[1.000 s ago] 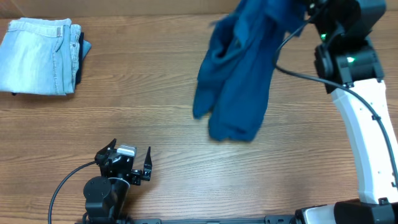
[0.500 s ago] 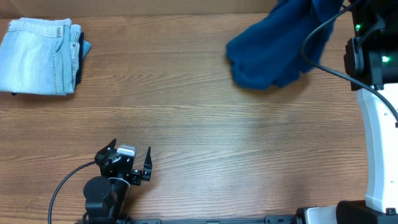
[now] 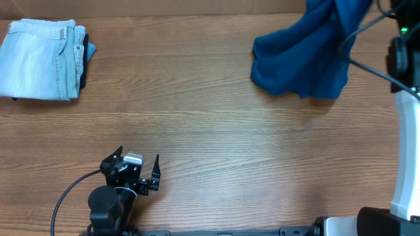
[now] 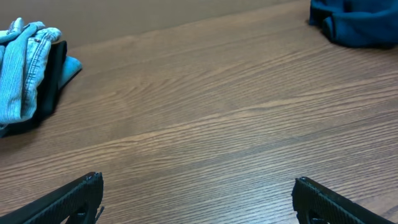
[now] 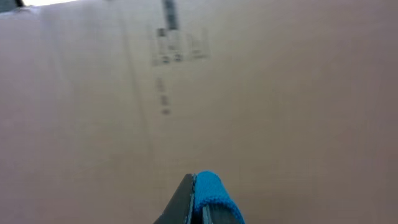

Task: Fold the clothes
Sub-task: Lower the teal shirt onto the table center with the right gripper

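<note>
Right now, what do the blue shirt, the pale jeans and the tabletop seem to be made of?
The blue shirt: soft matte fabric, probably knit; it hangs and bunches in limp folds. The pale jeans: denim by the look, faded light blue with visible stitched seams. The tabletop: wood or wood-look laminate, smooth with grain lines; which one I cannot tell.

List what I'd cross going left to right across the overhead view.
folded jeans → left hand → blue shirt → right arm
</note>
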Available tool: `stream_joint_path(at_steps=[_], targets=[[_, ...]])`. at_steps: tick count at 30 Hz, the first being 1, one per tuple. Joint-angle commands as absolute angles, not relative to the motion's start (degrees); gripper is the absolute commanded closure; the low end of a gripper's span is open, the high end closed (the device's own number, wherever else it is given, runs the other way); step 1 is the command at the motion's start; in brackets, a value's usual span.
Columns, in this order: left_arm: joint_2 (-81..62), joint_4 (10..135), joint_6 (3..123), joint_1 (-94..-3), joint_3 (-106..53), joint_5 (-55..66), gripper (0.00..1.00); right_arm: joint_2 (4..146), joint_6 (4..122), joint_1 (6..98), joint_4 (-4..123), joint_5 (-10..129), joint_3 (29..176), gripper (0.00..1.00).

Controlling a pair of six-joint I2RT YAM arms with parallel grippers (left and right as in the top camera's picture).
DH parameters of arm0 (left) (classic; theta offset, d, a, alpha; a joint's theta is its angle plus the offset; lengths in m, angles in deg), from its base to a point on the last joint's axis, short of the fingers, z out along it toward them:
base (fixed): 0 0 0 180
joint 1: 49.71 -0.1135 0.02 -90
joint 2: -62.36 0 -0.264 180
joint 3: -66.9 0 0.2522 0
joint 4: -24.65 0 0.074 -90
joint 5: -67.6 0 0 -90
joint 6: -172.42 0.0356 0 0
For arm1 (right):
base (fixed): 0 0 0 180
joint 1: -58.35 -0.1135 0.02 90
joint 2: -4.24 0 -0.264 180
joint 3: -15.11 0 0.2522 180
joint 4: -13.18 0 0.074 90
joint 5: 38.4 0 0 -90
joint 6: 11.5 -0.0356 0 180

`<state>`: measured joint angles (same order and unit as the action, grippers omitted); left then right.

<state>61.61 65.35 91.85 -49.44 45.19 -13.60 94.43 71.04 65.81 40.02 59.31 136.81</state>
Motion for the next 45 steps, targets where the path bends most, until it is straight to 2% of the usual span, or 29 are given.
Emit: stream_joint_path(at_steps=[1,7,12,15,19,23,25,28,34,35,37,38,45], targets=[[62.11,65.13,92.50,-49.74,45.52,-13.56,0.00,93.52,69.66,71.67,39.02,64.31,141.40,0.96],[62.11,65.13,92.50,-49.74,45.52,-13.56,0.00,93.87,62.01,79.71,33.99,71.52,141.88,0.96],[62.11,65.13,92.50,-49.74,45.52,-13.56,0.00,96.01,56.81,78.47,33.69,80.57,141.86,0.96],[62.11,65.13,92.50,-49.74,45.52,-13.56,0.00,98.65,53.07,74.25,34.65,87.39,141.84,0.96],[62.11,65.13,92.50,-49.74,45.52,-13.56,0.00,101.43,53.64,65.27,41.71,88.35,141.82,0.95],[62.11,65.13,92.50,-49.74,45.52,-13.56,0.00,104.01,56.94,55.67,51.96,86.54,141.82,0.75],[62.11,65.13,92.50,-49.74,45.52,-13.56,0.00,105.27,58.49,50.82,56.79,85.18,141.78,0.73],[62.11,65.13,92.50,-49.74,45.52,-13.56,0.00,106.80,60.57,42.73,62.91,83.98,141.75,0.73],[62.11,65.13,92.50,-49.74,45.52,-13.56,0.00,106.48,62.47,28.85,69.53,74.04,141.78,0.82],[62.11,65.13,92.50,-49.74,45.52,-13.56,0.00,106.48,62.47,27.37,70.43,73.64,141.78,0.76],[62.11,65.13,92.50,-49.74,45.52,-13.56,0.00,106.48,62.47,24.74,72.90,73.21,141.75,0.42],[62.11,65.13,92.50,-49.74,45.52,-13.56,0.00,106.48,62.49,23.98,73.86,72.64,141.73,0.38],[62.11,65.13,92.50,-49.74,45.52,-13.56,0.00,105.12,65.40,22.65,78.78,65.10,141.78,0.38]])
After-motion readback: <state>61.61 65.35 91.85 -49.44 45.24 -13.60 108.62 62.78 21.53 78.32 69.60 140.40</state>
